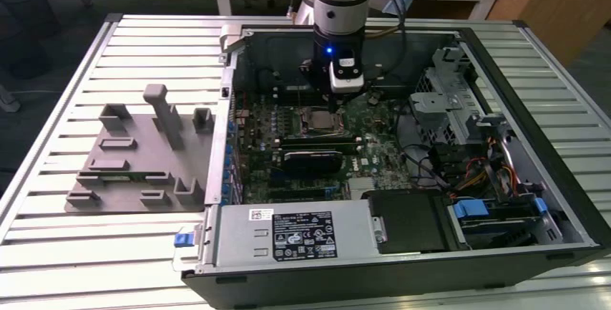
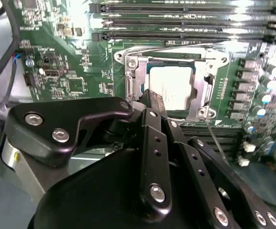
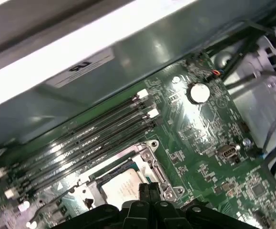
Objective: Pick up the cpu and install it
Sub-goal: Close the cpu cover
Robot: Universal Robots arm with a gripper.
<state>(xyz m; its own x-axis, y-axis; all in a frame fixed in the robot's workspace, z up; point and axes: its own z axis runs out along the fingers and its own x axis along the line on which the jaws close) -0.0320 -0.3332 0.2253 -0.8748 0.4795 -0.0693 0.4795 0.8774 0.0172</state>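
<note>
The flat, silvery square cpu (image 2: 173,86) is seen seated in the shiny metal-framed socket (image 2: 128,86) on the green motherboard (image 2: 76,62). The matte black gripper (image 2: 149,94) is poised at one edge, fingers pressed together.

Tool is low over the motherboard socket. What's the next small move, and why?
Probably a short, straight lift. In the second wrist view the cpu lies flat inside the socket frame, and the shut tool sits at its edge, apparently not gripping it. Rising a little would likely clear the view to check the seating.
</note>
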